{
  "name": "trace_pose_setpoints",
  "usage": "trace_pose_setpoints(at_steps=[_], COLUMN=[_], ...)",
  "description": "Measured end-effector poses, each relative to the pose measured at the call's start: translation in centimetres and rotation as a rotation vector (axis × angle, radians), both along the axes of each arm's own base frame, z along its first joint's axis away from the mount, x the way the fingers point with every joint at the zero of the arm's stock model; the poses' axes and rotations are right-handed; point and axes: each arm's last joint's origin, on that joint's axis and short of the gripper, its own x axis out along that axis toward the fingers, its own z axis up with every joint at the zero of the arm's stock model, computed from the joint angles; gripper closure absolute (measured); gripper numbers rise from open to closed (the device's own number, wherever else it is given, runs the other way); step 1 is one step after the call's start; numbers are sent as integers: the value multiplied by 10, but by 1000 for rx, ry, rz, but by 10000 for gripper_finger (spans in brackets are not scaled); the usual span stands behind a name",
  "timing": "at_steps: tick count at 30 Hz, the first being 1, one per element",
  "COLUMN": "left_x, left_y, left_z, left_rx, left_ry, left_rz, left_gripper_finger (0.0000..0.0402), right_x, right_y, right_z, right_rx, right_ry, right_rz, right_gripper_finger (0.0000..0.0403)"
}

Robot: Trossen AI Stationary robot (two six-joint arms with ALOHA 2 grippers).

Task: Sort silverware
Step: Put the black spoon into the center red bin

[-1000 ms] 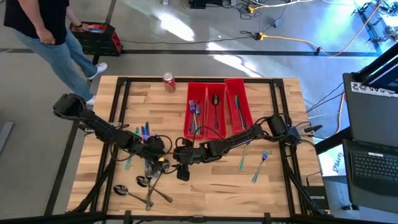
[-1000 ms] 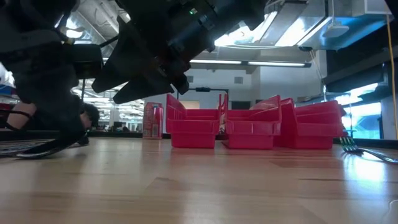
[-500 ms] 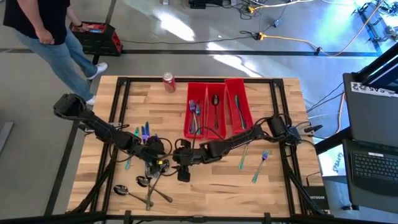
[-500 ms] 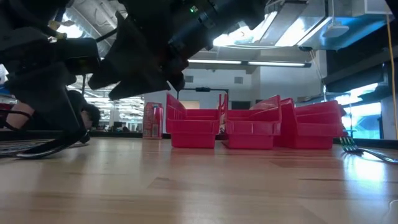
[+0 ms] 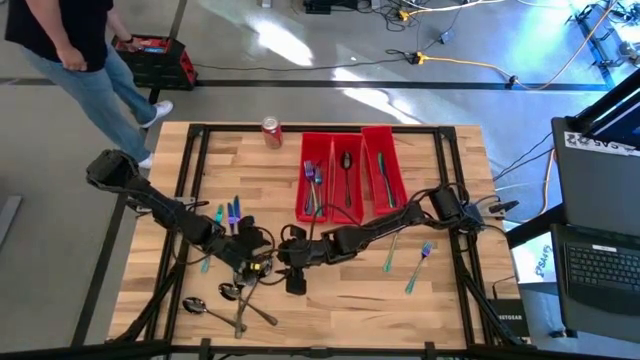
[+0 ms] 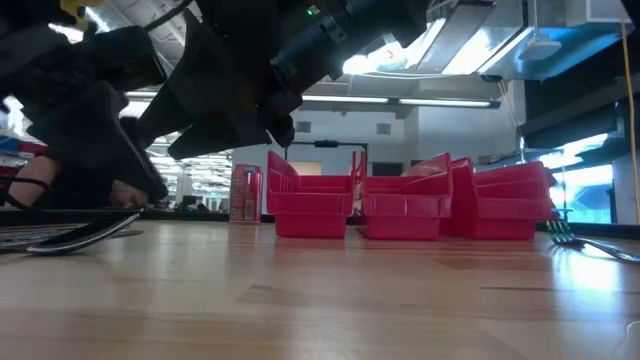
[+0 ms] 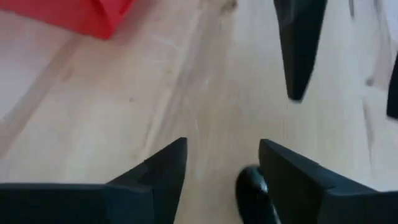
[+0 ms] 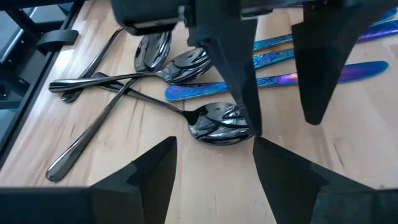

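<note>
The wooden table (image 5: 340,310) fills the middle of the high view, with dark spoons (image 8: 217,119) lying in its lower left. My left gripper (image 8: 273,127) hangs over them, fingers parted, both tips clear of the spoons, nothing gripped. My right gripper (image 5: 292,282) hovers just beside it, open and empty.

Glossy dark metal spoons (image 8: 214,121), iridescent knives (image 8: 273,81), pale smooth wooden table (image 5: 340,300)

Bare wood lies open across the table (image 5: 340,310) front, right of the spoon pile (image 5: 232,300). Both grippers, left gripper (image 5: 252,268) and right gripper (image 5: 293,278), crowd that pile. Red bins (image 5: 348,172) and a soda can (image 5: 271,131) block the far edge.
</note>
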Motion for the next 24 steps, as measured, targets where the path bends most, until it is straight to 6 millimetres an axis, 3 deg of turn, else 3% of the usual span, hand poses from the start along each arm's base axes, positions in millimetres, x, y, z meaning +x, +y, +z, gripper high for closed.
trace_pose_setpoints(at_steps=[7,15,24], left_x=[-8,-9,-9], left_y=[-11,-14,-10], left_z=[-1,-2,-3], left_rx=[-7,-45,-39], left_ry=[30,47,70], left_rz=[-64,-82,-63], left_gripper_finger=[387,401,402], right_x=[-3,-9,-10], right_y=[7,16,14], right_z=[0,5,3], right_rx=[-11,-60,-65], right_ry=[6,22,39], right_rz=[37,102,100], right_gripper_finger=[211,273,288])
